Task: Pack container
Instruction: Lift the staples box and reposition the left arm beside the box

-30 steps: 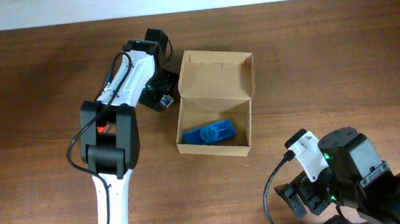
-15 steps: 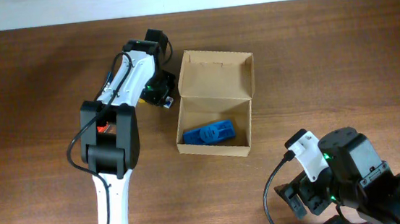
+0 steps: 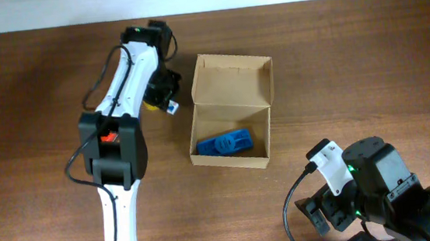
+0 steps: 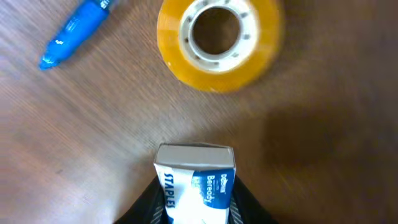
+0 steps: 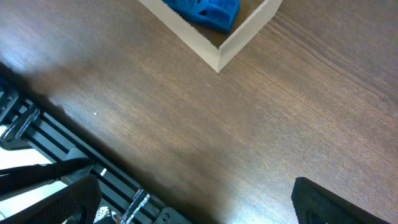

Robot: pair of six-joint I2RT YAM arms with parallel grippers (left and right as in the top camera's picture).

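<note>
The container point(image 3: 231, 96), a tan cardboard box with its flap lid open, stands mid-table. A blue object point(image 3: 223, 143) lies inside it, also seen in the right wrist view as the blue object point(image 5: 205, 11) behind the container's corner point(image 5: 239, 40). My left gripper point(image 4: 196, 202) is shut on a blue-and-white staples box point(image 4: 196, 177), just left of the container in the overhead view as the left gripper point(image 3: 166, 93). My right gripper point(image 5: 199, 205) hangs open over bare wood at the table's near right, well apart from the container.
A yellow tape roll point(image 4: 217, 40) and a blue pen point(image 4: 78, 31) lie on the wood beyond the staples box. The tape roll point(image 3: 151, 105) peeks out under the left arm. The right arm's bulk point(image 3: 385, 191) fills the near right corner. The table's near edge point(image 5: 37, 124) shows left.
The left gripper has shut on the staples box and swung slightly left and away with it. The right arm has not moved.
</note>
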